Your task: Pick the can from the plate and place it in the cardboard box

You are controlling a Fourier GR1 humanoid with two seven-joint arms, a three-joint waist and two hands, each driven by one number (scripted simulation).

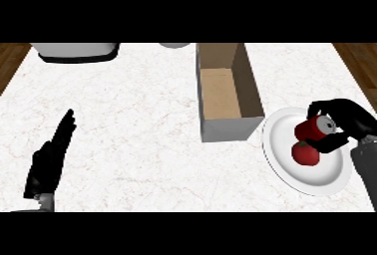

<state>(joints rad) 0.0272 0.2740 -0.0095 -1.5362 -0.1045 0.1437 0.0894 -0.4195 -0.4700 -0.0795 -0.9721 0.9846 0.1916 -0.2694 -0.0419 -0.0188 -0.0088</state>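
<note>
A red can (315, 128) with a silver top lies on its side on the white plate (298, 172) at the right. My right hand (346, 119) is curled round the can, fingers over its top and thumb below. The open cardboard box (227, 94) stands just left of the plate, its inside bare. My left hand (50, 157) rests open at the lower left, fingers straight and pointing away.
A red round fruit (305, 153) sits on the plate just below the can. A grey and white appliance (77, 51) stands at the counter's far left edge, and a pale round object (174, 45) shows at the far edge. Wooden floor shows beyond both sides of the counter.
</note>
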